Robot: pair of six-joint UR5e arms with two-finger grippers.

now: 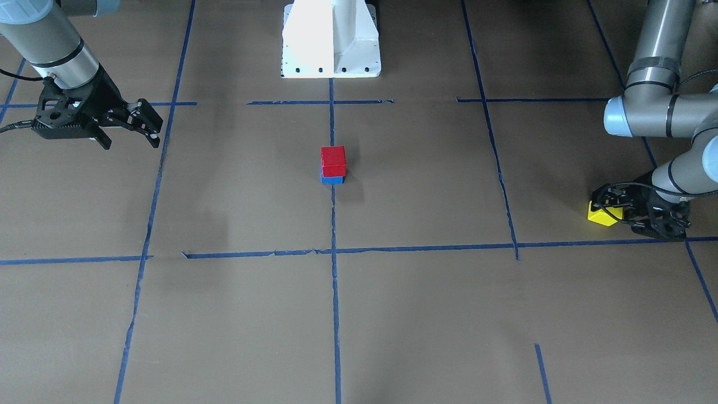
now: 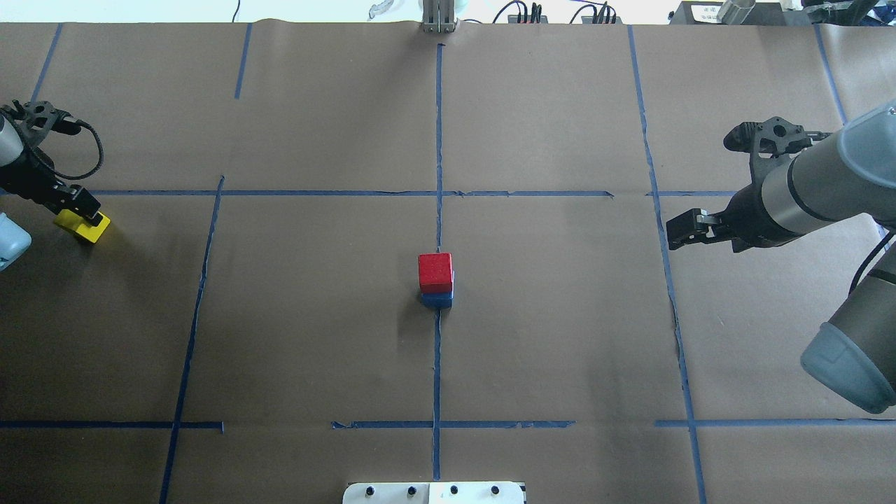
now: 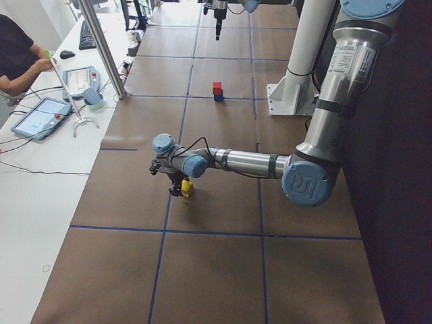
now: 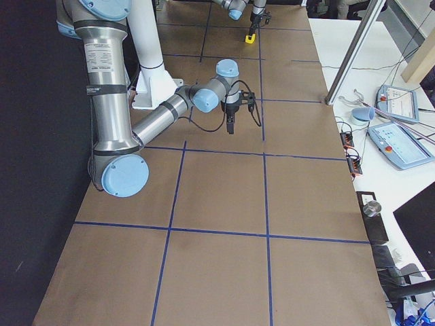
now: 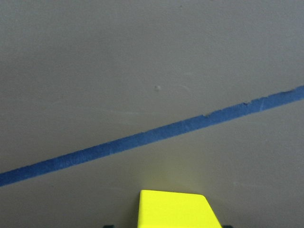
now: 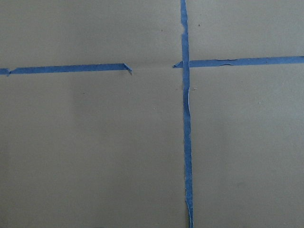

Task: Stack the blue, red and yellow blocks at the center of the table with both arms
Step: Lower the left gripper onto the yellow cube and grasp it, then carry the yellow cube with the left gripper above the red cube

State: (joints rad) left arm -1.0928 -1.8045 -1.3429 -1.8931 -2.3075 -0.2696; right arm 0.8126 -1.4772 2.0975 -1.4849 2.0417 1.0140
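A red block (image 1: 333, 161) sits on a blue block (image 1: 332, 179) at the table's center; the stack also shows in the overhead view, red block (image 2: 435, 271) over blue block (image 2: 437, 299). A yellow block (image 2: 82, 225) lies at the table's far left end, low at the paper. My left gripper (image 2: 73, 213) is closing around the yellow block (image 1: 601, 214), whose top fills the bottom of the left wrist view (image 5: 175, 209). My right gripper (image 1: 129, 134) is open and empty, raised above the table's right side (image 2: 682, 231).
Blue tape lines (image 2: 438, 161) divide the brown paper into squares. The white robot base (image 1: 331, 39) stands at the table's near edge. An operator and tablets (image 3: 40, 115) are at a side table beyond the far edge.
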